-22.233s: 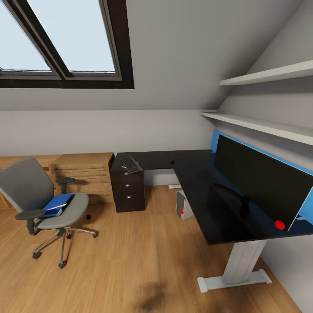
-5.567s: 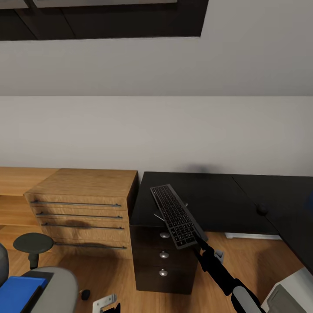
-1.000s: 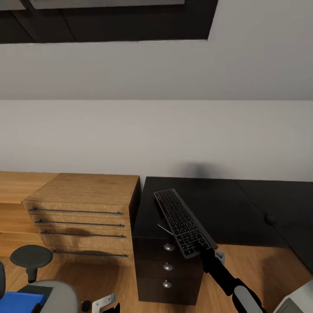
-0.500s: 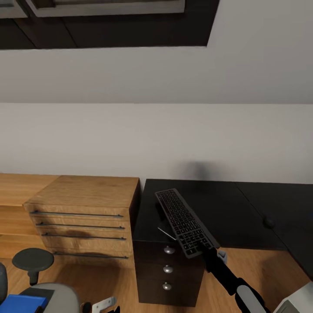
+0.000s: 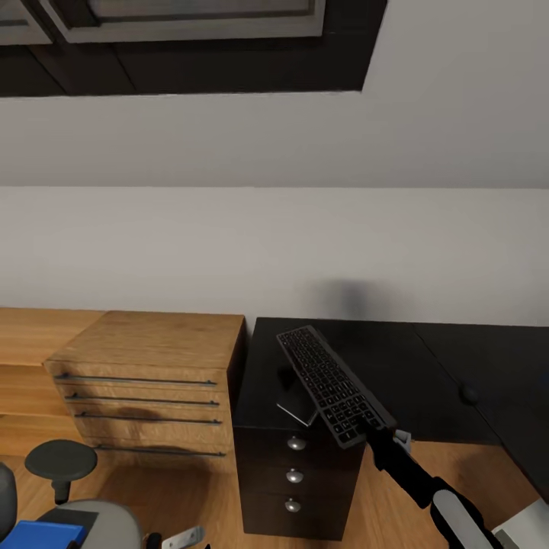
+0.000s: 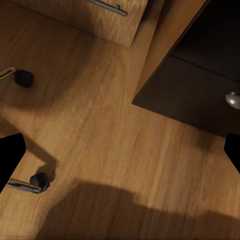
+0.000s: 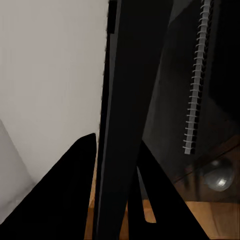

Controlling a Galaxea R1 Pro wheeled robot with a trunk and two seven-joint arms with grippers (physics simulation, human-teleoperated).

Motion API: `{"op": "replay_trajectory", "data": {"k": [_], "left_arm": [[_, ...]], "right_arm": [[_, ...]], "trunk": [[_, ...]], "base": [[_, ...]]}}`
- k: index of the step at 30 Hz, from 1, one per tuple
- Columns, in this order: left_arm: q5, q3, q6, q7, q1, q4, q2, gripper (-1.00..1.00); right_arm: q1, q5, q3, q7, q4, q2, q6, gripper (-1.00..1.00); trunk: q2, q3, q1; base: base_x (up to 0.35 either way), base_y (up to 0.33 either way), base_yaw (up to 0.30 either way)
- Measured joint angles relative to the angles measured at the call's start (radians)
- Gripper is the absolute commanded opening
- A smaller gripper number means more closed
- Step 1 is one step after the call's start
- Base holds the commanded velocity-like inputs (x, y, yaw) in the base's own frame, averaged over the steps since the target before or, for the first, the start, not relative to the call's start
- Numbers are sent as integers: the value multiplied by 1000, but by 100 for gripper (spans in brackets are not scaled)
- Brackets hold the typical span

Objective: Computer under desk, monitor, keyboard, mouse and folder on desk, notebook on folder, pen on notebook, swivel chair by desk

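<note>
- Keyboard (image 5: pixel 333 383): one. Dark grey slab with rows of small keys, lifted clear of the desk (image 5: pixel 427 381) and tilted, far end toward the wall, near end lowest.
- Right gripper (image 5: pixel 368 432): one, at the keyboard's near end, clamped on that short edge; the black arm runs down and away from it. In the right wrist view the keyboard (image 7: pixel 127 110) shows edge-on as a thin dark slab between the two black fingers (image 7: pixel 65 200).
- Notebook (image 5: pixel 299 406): one, grey, lying on the desk's near edge directly under the raised keyboard; its spiral binding (image 7: pixel 197 80) shows in the right wrist view.
- Mouse (image 5: pixel 469 394): one, small, dark and rounded, on the desk well apart from the keyboard, toward the right.
- Desk: one, black top, set against the white wall.
- Dark drawer unit (image 5: pixel 293 476): one, under the desk's left end, three round silver knobs.
- Wooden chest of drawers (image 5: pixel 145 381): one, just beside the desk's left end, four long bar handles.
- Swivel chair (image 5: pixel 61 488): one, grey, partly in frame at lower left, one round dark armrest visible; two of its casters (image 6: pixel 23 78) show on the wood floor (image 6: pixel 100 150) in the left wrist view.
- Folder (image 5: pixel 38 534): one, blue, on the chair seat.
- Left gripper (image 6: pixel 120 155): fingertips spread wide at opposite edges of the left wrist view, holding nothing, above the floor near the dark drawer unit.
</note>
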Motion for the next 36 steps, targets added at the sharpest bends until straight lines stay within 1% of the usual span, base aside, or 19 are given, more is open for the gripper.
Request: {"op": "replay_trajectory", "data": {"k": [5, 6, 7, 11, 12, 15, 16, 18, 20, 27, 36], "left_arm": [[0, 1, 0, 0, 0, 0, 0, 100], [0, 1, 0, 0, 0, 0, 0, 100], [0, 1, 0, 0, 0, 0, 0, 100], [0, 2, 0, 0, 0, 0, 0, 100], [0, 3, 0, 0, 0, 0, 0, 100], [0, 4, 0, 0, 0, 0, 0, 100], [0, 4, 0, 0, 0, 0, 0, 100], [0, 4, 0, 0, 0, 0, 0, 100], [0, 4, 0, 0, 0, 0, 0, 100], [0, 4, 0, 0, 0, 0, 0, 100], [0, 4, 0, 0, 0, 1, 0, 100]], "right_arm": [[0, -3, 0, -78, -65, -55, 79, -100], [0, -3, 0, -88, -72, -61, 88, -100], [0, -2, 0, -102, -82, -72, 103, -100], [0, -4, -1, -118, -97, -92, 125, -100], [0, -6, -4, -118, -98, -93, 126, -100], [0, -9, -30, -118, -100, -97, 123, -100], [0, -12, -47, -118, -100, -96, 123, -100], [0, -11, -63, -118, -100, -94, 124, -100], [0, -13, -72, -118, -100, -93, 124, -100], [0, -14, -80, -118, -99, -92, 127, -100], [0, -14, -81, -118, -99, -93, 130, -100]], "trunk": [[35, 16, -19], [42, 19, -23], [42, 19, -23], [42, 19, -23], [42, 19, -23], [42, 19, -23], [42, 19, -23], [42, 19, -23], [42, 19, -23], [42, 19, -23], [42, 15, -23]], "base": [[0, 0, 0], [0, 0, 0], [0, 0, 0], [0, 0, 0], [0, 0, 0], [0, 0, 0], [0, 0, 0], [0, 0, 0], [0, 0, 0], [0, 0, -29], [0, 0, -193]]}}
